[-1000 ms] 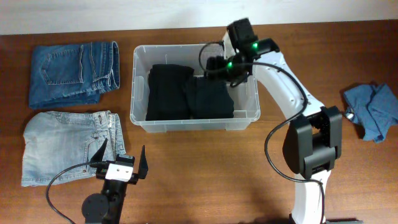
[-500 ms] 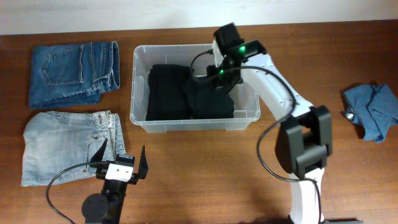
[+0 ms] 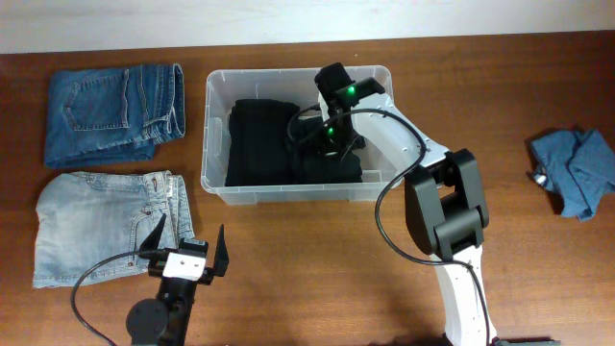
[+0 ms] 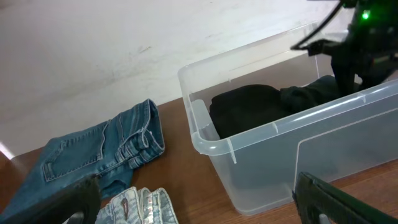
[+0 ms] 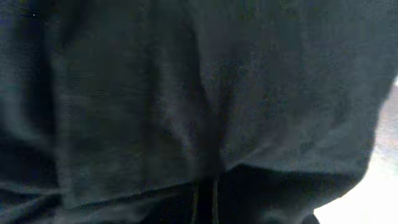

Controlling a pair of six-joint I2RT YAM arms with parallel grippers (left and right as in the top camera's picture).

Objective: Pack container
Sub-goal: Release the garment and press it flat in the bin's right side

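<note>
The clear plastic container (image 3: 288, 193) stands at the table's back middle with two folded black garments inside: a left stack (image 3: 258, 144) and a right one (image 3: 338, 165). My right gripper (image 3: 323, 135) is down inside the container, on the right stack, and is shut. In the right wrist view black fabric (image 5: 186, 93) fills the frame and the right gripper (image 5: 204, 202) shows as a closed slit against it. My left gripper (image 3: 190, 236) rests open near the front edge, left of the middle. In the left wrist view the left gripper (image 4: 199, 210) faces the container (image 4: 249, 149), holding nothing.
Folded dark blue jeans (image 3: 115, 111) lie at the back left and folded light blue jeans (image 3: 106, 226) at the front left, beside my left gripper. A crumpled blue cloth (image 3: 577, 171) lies at the far right. A white wall runs behind the table.
My right gripper has shut and moved down inside the container, onto the right stack of black garments. The left arm has not moved.
</note>
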